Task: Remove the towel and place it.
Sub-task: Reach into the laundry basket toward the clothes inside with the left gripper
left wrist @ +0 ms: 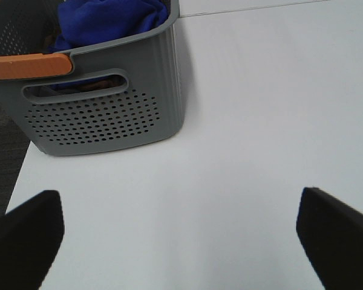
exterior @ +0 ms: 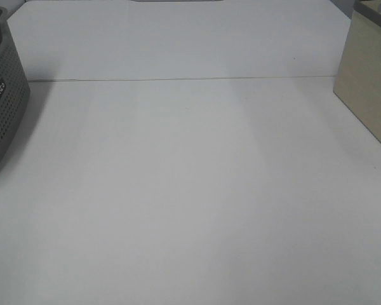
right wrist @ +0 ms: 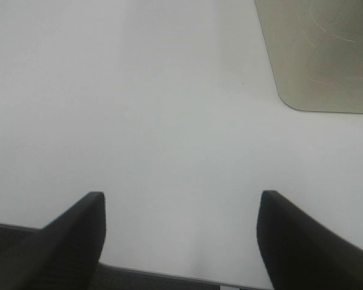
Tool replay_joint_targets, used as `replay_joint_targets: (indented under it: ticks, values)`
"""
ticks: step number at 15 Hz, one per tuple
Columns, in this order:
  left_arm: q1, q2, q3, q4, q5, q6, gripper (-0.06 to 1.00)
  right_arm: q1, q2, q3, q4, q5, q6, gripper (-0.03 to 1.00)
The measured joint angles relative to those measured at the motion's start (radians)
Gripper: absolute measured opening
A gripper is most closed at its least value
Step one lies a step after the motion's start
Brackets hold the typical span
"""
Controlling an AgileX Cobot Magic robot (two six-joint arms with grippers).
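The royal-blue towel lies bunched inside a grey perforated basket with an orange handle, seen in the left wrist view. The same basket shows at the far left edge of the exterior high view; the towel is hidden there. My left gripper is open and empty above the white table, a short way in front of the basket. My right gripper is open and empty over the table's near edge. Neither gripper shows in the exterior high view.
A beige box stands at the right edge of the white table; it also shows in the right wrist view. A seam runs across the table's far part.
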Motion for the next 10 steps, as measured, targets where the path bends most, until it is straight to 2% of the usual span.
replay_joint_targets:
  ticks: [7,10]
  values:
    - [0.0,0.0,0.0,0.007,0.0,0.0,0.99,0.0,0.0,0.0,0.0,0.0,0.0,0.7]
    - [0.0,0.0,0.0,0.035,0.0,0.002,0.99,0.0,0.0,0.0,0.0,0.0,0.0,0.7]
